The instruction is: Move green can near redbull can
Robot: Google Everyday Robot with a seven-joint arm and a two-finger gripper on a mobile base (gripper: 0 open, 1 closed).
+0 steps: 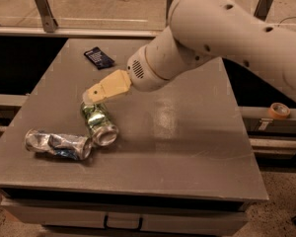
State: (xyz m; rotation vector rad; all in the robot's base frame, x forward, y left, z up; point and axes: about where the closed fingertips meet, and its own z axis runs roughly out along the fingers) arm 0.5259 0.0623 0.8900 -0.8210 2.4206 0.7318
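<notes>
The green can [98, 123] lies on its side on the grey table [187, 132], its open silver end facing the front. Its front end touches the right end of the redbull can [58, 144], a dented silver-blue can lying on its side near the table's front left edge. My gripper [94, 96] is tan and hangs from the large white arm. It sits just above the far end of the green can. Whether it touches the can cannot be told.
A small flat dark blue packet [98, 58] lies at the table's back left. A roll of tape [278, 110] sits on a rail off the right side. A drawer handle [122, 224] shows below the front edge.
</notes>
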